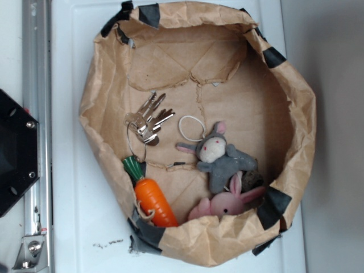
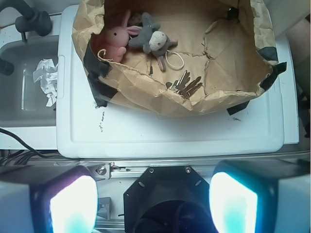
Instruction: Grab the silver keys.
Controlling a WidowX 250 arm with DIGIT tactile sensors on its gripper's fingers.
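Observation:
The silver keys (image 1: 149,120) lie fanned out on a thin wire ring on the floor of a brown paper bag (image 1: 96,114), at its left side. In the wrist view the silver keys (image 2: 184,85) show just behind the paper bag's near wall (image 2: 160,104). My gripper (image 2: 153,204) is far back from the bag, above the black robot base (image 2: 170,194). Its two fingers (image 2: 73,204) stand wide apart with nothing between them. The exterior view does not show the gripper.
Inside the bag are a white elastic loop (image 1: 191,126), a grey bunny (image 1: 222,156), a pink bunny (image 1: 224,203) and an orange carrot (image 1: 154,200). The bag stands on a white lid (image 1: 74,187). Crumpled paper (image 2: 46,77) lies in a grey tray to the left.

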